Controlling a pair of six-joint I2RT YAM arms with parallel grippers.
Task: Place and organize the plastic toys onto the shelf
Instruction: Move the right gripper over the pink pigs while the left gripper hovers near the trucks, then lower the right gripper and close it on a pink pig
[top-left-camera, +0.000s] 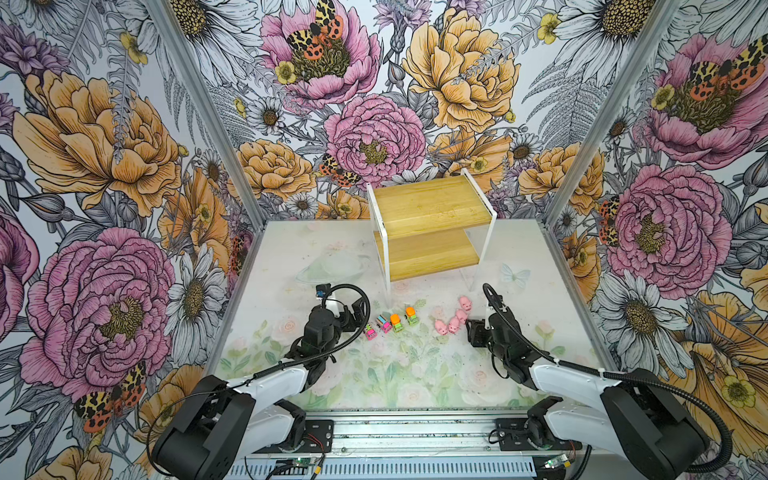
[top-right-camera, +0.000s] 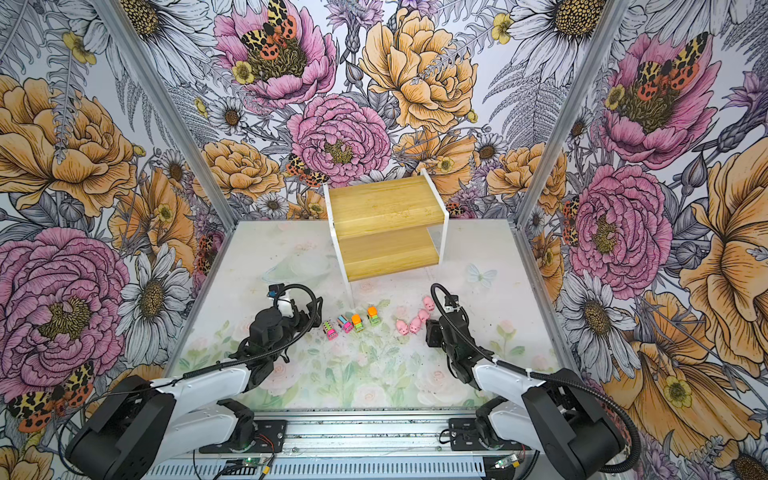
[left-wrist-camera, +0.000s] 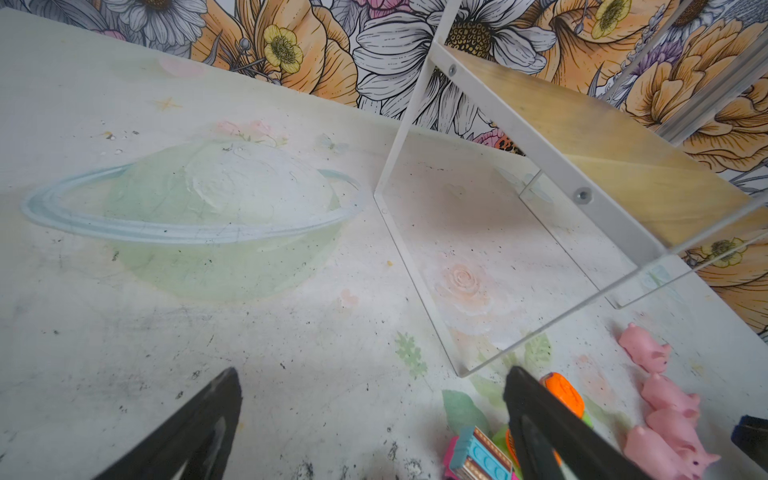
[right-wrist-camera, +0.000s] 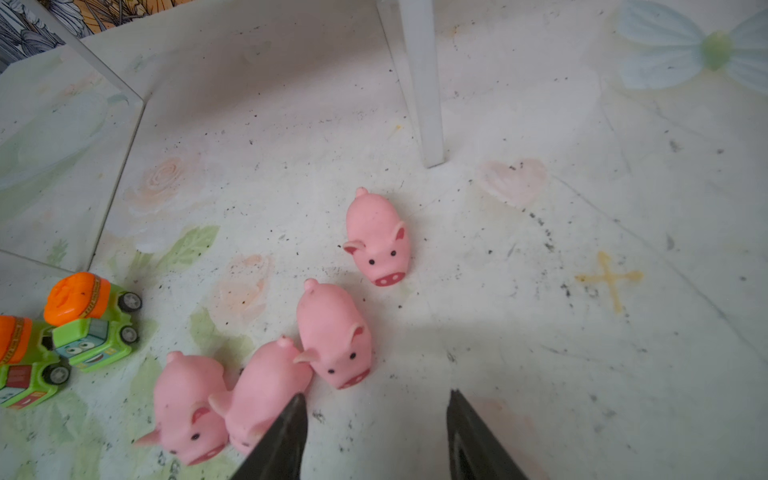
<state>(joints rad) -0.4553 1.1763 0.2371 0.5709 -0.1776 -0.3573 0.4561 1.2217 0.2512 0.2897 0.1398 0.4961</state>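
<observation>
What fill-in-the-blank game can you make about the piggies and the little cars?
1. There are ___ pink pigs on the table.
2. The number of toys on the shelf is ___.
3. The green cars have ___ tops.
4. The left gripper is nearer to the ___ than to the pigs.

Missing words: four; zero; orange; cars.

The left arm (top-left-camera: 266, 386) and right arm (top-left-camera: 569, 376) look like twins from here, with glossy white shells on the long links and chunky matte black housings at the joints. A ribbed black cable hose (top-left-camera: 519, 332) runs along each, cinched by a white zip tie (top-left-camera: 555, 360). The left claw (left-wrist-camera: 372, 370) and right claw (right-wrist-camera: 376, 395) have slim black wedge-shaped fingers (right-wrist-camera: 282, 440). Thin red wires (top-left-camera: 311, 441) show at the base.
</observation>
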